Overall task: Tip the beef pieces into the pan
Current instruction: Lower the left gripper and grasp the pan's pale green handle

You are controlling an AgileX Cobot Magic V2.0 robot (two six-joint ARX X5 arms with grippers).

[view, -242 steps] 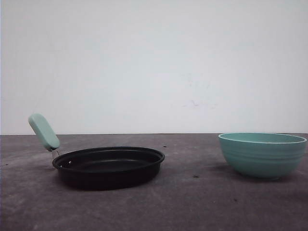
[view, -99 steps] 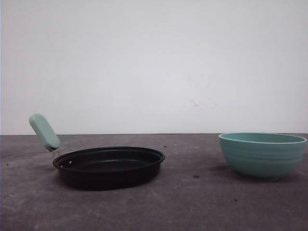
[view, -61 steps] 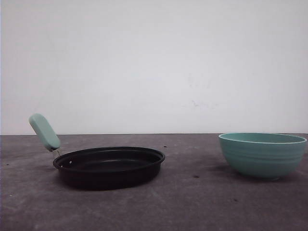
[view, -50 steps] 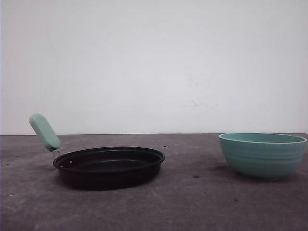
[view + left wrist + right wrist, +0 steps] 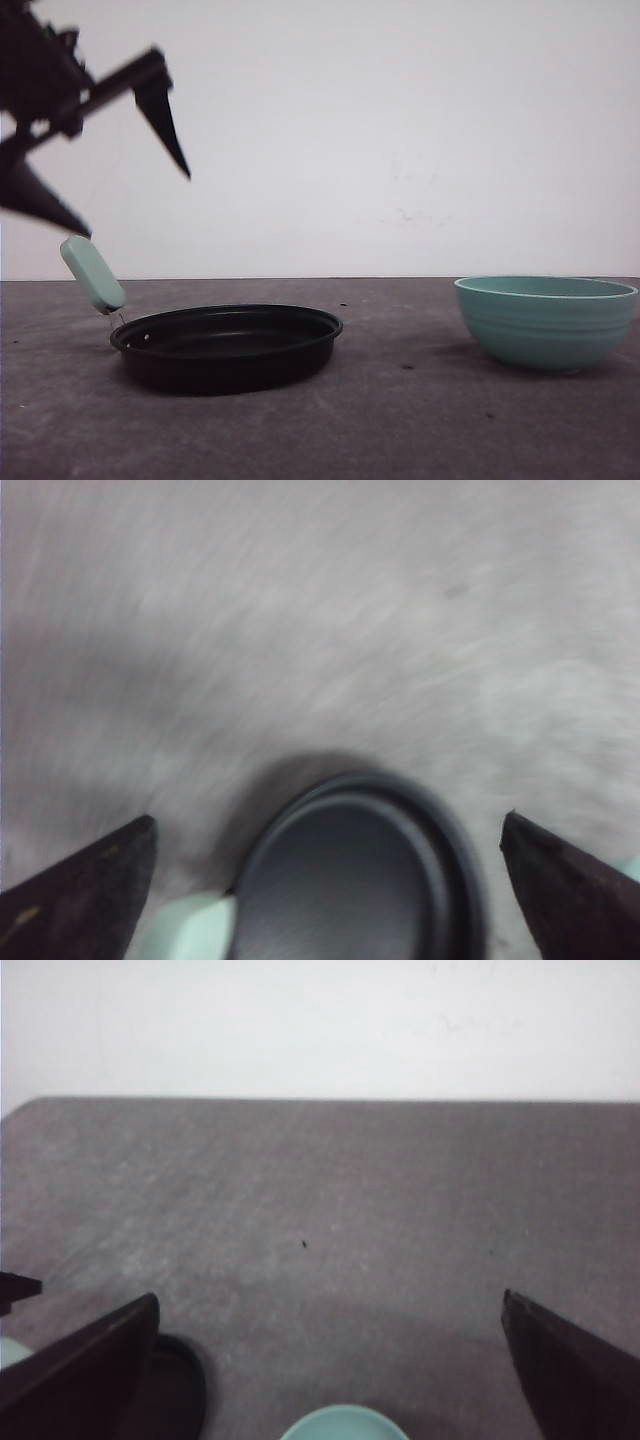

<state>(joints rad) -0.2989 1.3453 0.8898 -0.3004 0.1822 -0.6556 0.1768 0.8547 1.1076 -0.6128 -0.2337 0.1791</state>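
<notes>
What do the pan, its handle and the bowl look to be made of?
Pan: likely metal with a matte black non-stick coating, thin rolled rim. Handle: smooth mint-green plastic or silicone, rounded, on a thin metal stem. Bowl: probably glazed ceramic or melamine; soft sheen, ribbed teal wall.

left wrist view is motion-blurred — the pan [image 5: 360, 880] cut off at the edge, its handle [image 5: 190, 930] too

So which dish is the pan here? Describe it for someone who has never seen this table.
On the dark grey table, look to the left half, under the open left gripper. The pan is the shallow round black dish with a mint-green handle; the teal ribbed bowl on the right is deeper and has no handle.
</notes>
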